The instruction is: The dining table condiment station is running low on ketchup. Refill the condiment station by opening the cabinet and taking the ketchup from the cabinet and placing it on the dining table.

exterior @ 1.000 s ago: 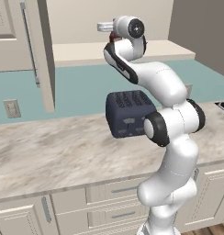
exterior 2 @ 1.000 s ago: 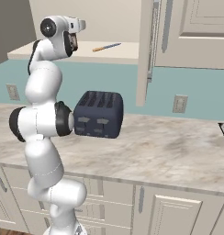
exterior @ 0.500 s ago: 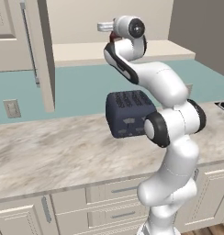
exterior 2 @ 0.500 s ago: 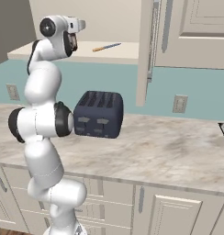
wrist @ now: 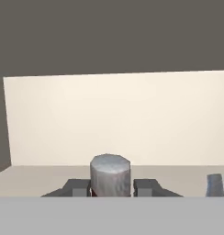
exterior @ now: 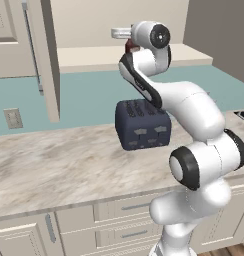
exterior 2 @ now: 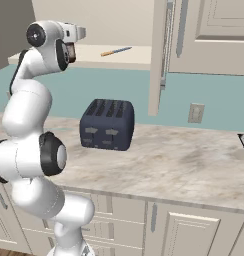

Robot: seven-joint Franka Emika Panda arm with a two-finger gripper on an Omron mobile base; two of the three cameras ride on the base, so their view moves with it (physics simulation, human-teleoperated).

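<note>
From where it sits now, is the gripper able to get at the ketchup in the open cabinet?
Yes, it looks so: in the hand view the gripper has its fingers on either side of the ketchup, apparently shut on it, on the cabinet shelf with the door swung aside.

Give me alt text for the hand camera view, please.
The gripper is closed on the ketchup: its grey cap stands between the two dark fingers. Behind lie the cabinet's beige shelf and cream back wall, with a small grey object at right.
</note>
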